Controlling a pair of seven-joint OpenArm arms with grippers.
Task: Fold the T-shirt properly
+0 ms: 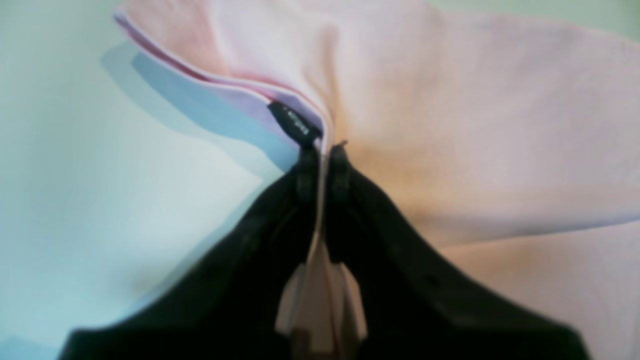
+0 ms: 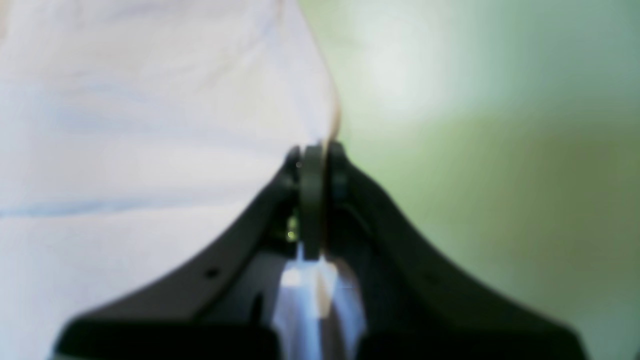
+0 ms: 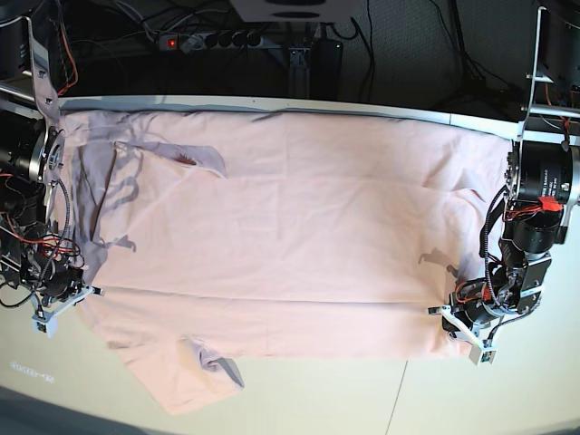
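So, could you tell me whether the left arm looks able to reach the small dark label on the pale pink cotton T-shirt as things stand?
Probably yes: the left end effector, shut on the pale pink cotton T-shirt, sits right beside the small dark label with nothing between them.

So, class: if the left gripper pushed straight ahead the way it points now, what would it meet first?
The T-shirt. The left gripper is shut on its hem beside a small dark label, so pink cloth lies directly ahead; the table beyond is probably next.
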